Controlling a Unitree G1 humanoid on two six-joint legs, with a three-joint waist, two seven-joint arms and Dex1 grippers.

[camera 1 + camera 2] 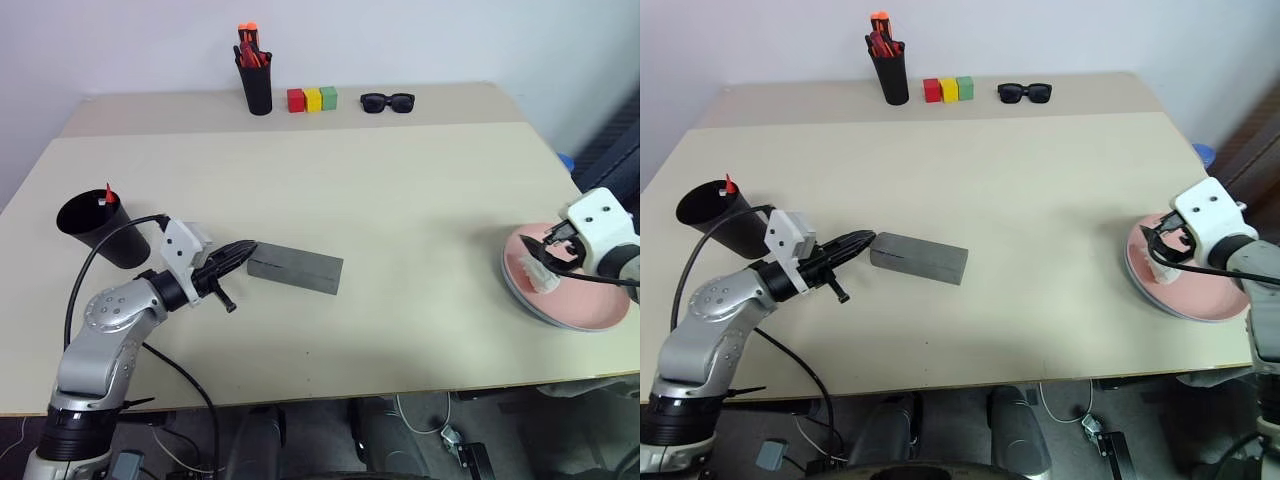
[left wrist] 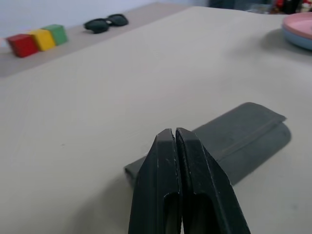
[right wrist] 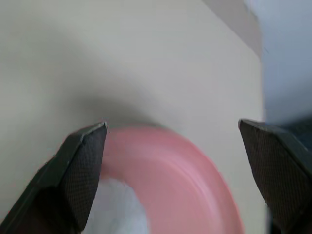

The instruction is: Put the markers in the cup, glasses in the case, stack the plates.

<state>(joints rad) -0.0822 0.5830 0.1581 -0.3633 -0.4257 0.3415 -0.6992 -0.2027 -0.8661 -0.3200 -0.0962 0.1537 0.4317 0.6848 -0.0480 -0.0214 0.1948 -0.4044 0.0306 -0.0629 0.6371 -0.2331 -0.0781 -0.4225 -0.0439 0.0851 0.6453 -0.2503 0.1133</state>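
A: We're looking down on a beige table [image 1: 400, 200] set against a pale wall. Where do our grippers sit?

B: Our left gripper [image 1: 246, 250] has its fingers pressed together, holding nothing, its tips right at the near end of the grey case [image 1: 295, 268]; we can't tell if they touch. The case lies shut and flat on the table.

A: And the right?

B: Our right gripper [image 3: 175, 141] is spread wide and empty, hovering over the pink plate [image 1: 590, 310]. That plate sits stacked on the blue one [image 1: 520, 293], whose rim peeks out beneath it, by the table's right edge.

A: What about the cup?

B: The cup [image 1: 100, 228] stands at the left edge, just behind our left arm, with a red marker tip [image 1: 108, 193] poking out of it.

A: Farther back?

B: Along the rear we see a pen holder [image 1: 256, 85] with orange-red pens, then red, yellow and green blocks [image 1: 312, 99] in a row, then sunglasses [image 1: 387, 102].
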